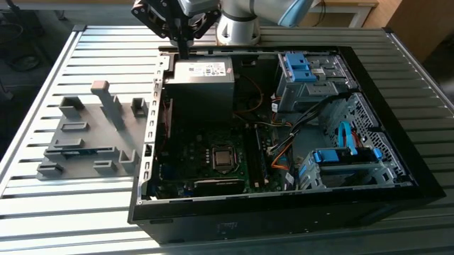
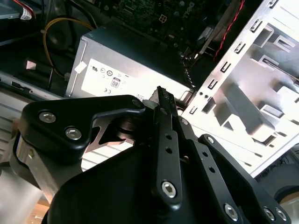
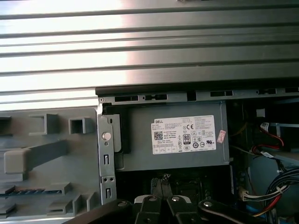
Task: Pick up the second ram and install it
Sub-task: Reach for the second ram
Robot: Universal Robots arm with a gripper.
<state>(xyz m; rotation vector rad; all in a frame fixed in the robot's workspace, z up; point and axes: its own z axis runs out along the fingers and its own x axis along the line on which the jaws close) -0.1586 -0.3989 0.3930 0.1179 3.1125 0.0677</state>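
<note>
**Q:** Where is the second ram (image 1: pixel 80 152)?

**A:** It stands on edge in a near slot of the grey holder (image 1: pixel 106 114), at the exterior view's left. The holder rests on the slatted metal surface (image 1: pixel 71 212), just beside the open computer case (image 1: pixel 418 180). In the first wrist view the stick (image 3: pixel 28 191) appears as a thin blue strip in that holder (image 3: pixel 42 154). Nothing is touching it.

**Q:** And the pincer?

**A:** The pincer (image 1: pixel 184 53) is at the far side of the scene, well apart from the stick. It points down at the far edge of the power supply (image 1: pixel 202 74), which is the grey labelled box in the case's far left corner. In both wrist views its black fingers are pressed together with nothing between them (image 2: pixel 162 91) (image 3: pixel 162 179). The labelled face of the supply (image 3: pixel 182 135) lies just beyond the tips.

**Q:** What else is in the case?

**A:** The dark green motherboard (image 1: pixel 191 159) lies nearer than the supply, with its processor socket (image 1: pixel 223 156) at its middle. The blue-tabbed drive bays (image 1: pixel 301 66) are at the exterior view's right.
</note>
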